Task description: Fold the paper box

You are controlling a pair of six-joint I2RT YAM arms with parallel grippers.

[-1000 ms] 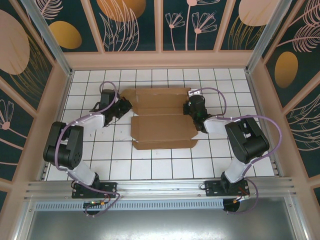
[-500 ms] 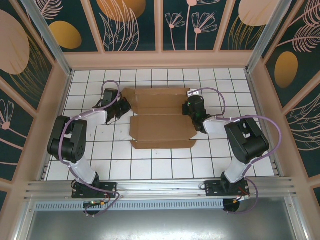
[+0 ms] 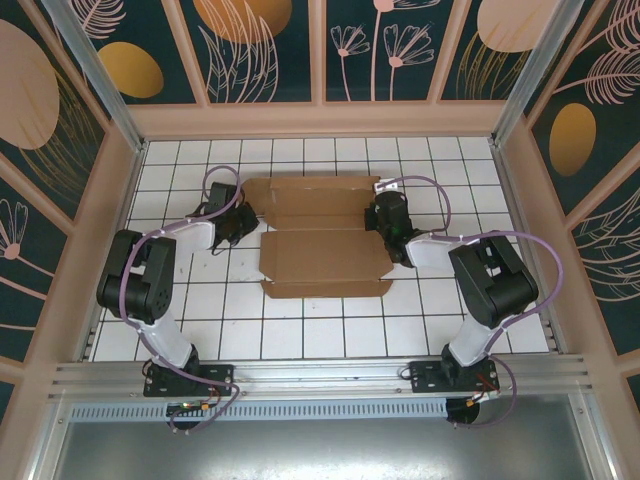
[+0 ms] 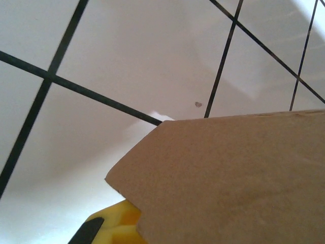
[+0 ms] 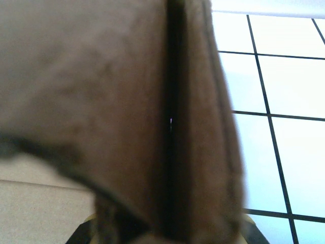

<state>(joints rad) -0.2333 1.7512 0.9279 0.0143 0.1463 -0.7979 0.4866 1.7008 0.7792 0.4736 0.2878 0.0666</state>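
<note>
Near the far edge of the table point(image 3: 300, 330), the left gripper point(image 3: 244, 214) and the right gripper point(image 3: 378, 214) are at the ends of the partly folded paper box point(image 3: 325, 250); I cannot tell their grip.

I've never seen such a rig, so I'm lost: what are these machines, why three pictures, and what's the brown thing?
Those are two robot arms at the near edge of a white tiled table. The wide picture comes from a camera above and behind them; each close-up from a camera on one arm's wrist. Between them lies the paper box, a brown cardboard sheet with flaps, partly folded. The left gripper is at its far left corner, the right gripper at its far right. In the left close-up a flap lies over a yellow finger; in the right one the cardboard is near and blurred. Whether either gripper is clamped, I cannot tell.
</note>
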